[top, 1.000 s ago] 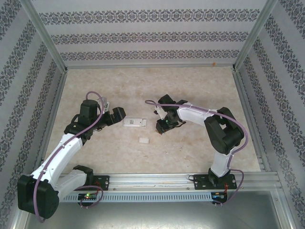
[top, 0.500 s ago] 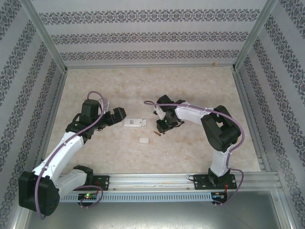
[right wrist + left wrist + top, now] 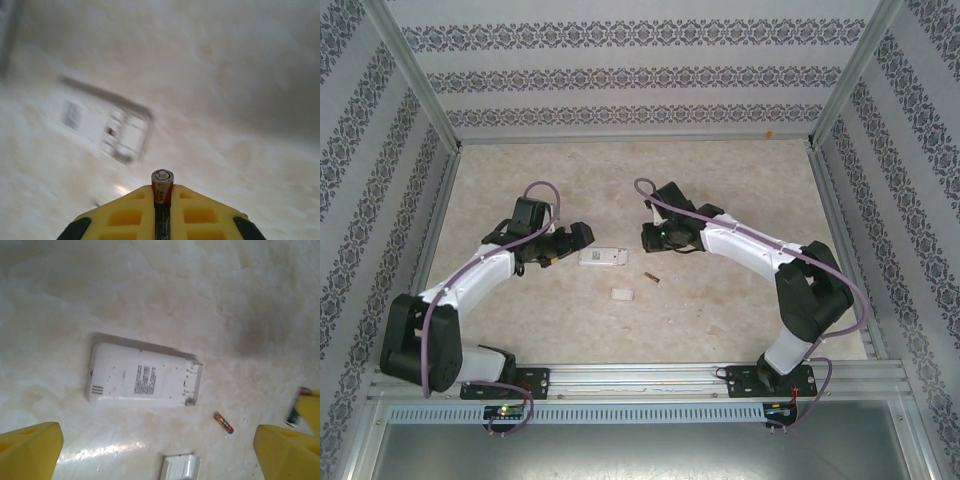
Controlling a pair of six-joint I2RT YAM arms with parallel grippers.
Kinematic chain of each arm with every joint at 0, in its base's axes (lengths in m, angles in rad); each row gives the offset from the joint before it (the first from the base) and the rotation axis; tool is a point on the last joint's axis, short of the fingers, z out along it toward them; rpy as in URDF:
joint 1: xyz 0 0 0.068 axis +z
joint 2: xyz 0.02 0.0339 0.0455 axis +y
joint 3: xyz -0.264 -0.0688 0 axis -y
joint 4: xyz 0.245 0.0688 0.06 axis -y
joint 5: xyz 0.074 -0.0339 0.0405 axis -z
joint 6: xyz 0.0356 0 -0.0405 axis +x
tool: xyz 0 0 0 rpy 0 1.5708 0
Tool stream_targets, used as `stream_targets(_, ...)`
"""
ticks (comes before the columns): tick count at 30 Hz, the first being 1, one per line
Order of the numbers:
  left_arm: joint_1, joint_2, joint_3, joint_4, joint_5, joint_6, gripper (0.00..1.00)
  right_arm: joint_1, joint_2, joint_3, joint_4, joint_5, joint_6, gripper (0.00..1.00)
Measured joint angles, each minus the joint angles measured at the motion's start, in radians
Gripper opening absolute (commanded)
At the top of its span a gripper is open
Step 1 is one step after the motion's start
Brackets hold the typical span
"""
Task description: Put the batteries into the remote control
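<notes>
One battery [image 3: 162, 187] clamped in right gripper [image 3: 161, 199], long axis along the fingers [image 3: 120, 217], tip poking out. Remote [image 3: 107, 127] lies ahead-left, open bay [image 3: 122, 142] toward it. Spare battery [image 3: 223, 423] on table [image 3: 240, 300] between left gripper's [image 3: 159, 447] wide-open, empty fingers.

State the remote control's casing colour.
The flat rectangular remote control is white; clearest in the left wrist view.

Robot lab enclosure, aluminium frame posts [image 3: 415, 80], patterned wall panels [image 3: 640, 75], marble-look tabletop [image 3: 720, 180]
</notes>
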Motion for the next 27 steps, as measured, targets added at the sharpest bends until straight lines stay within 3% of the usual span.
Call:
stream_targets(6,-0.008,0.167,0.079,0.003,-0.035,0.021,0.85,0.093,0.106,0.084,0.089,0.082,0.177,0.13)
stream_targets(13,-0.008,0.299,0.116,0.003,-0.048,0.040,0.81,0.108,0.268,0.122,0.095,0.139,0.228,0.13)
stream_targets(27,-0.007,0.332,0.111,0.016,-0.042,0.024,0.75,0.121,0.328,0.122,0.097,0.147,0.282,0.20)
